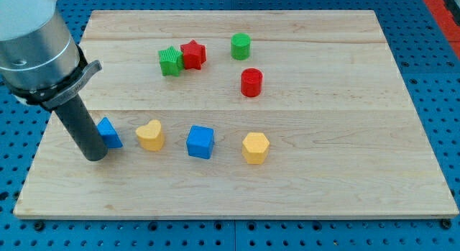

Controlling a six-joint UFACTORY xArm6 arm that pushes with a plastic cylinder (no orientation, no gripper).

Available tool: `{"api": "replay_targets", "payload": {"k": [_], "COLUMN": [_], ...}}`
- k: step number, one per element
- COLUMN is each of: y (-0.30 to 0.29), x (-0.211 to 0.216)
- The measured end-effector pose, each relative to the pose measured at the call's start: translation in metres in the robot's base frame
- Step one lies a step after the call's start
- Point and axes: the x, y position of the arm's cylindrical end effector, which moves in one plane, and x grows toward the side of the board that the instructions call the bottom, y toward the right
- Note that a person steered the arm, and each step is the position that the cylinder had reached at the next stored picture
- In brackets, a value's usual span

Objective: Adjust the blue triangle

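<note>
The blue triangle (110, 133) lies on the wooden board (330, 172) at the view's left, partly hidden behind my rod. My tip (94, 157) rests on the board just left of and below the blue triangle, touching or almost touching its left side. The rod rises up and left to the grey arm body at the view's top left corner.
To the right of the triangle lie a yellow heart (151, 135), a blue cube (200, 142) and a yellow hexagon (255, 147) in a row. Toward the view's top are a green star (170, 61), a red star (192, 55), a green cylinder (241, 46) and a red cylinder (251, 83).
</note>
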Motion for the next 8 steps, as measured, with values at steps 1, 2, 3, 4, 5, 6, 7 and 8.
{"api": "replay_targets", "payload": {"k": [1,2,3,4,5,6,7,8], "y": [0.000,0.000,0.000,0.002,0.013,0.020,0.011,-0.035], "x": [0.000,-0.002,-0.002,-0.009,-0.014,-0.014,-0.012,0.008]}}
